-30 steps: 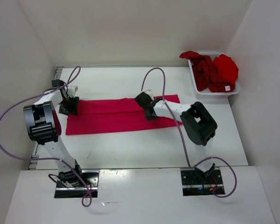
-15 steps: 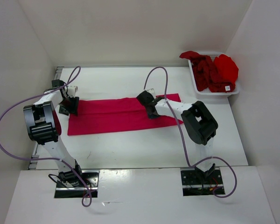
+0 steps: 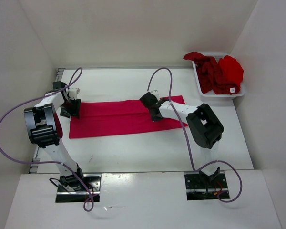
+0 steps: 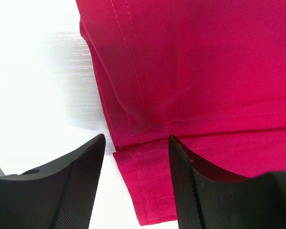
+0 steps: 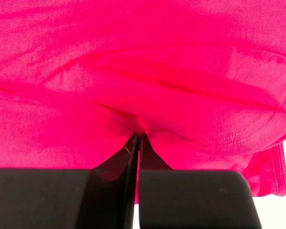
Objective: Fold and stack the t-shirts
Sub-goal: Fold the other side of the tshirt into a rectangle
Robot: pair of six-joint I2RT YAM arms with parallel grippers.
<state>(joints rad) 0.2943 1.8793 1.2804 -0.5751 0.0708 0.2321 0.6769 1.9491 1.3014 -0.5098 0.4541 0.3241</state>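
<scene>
Over the last second the right hand (image 5: 138, 137) has closed. Its two black fingers now meet on a puckered ridge of the pinkish-crimson cloth t-shirt (image 3: 112, 119), which lies as a long folded strip across the white tabletop (image 3: 133, 152) from 9 o'clock to just past centre. The left hand (image 4: 136, 143) stays apart over the strip's 9 o'clock hem, holding nothing. The pinch looks ready for the next fold, while two more red t-shirts (image 3: 219, 74) wait in the white mesh basket (image 3: 197, 78) at 2 o'clock.
</scene>
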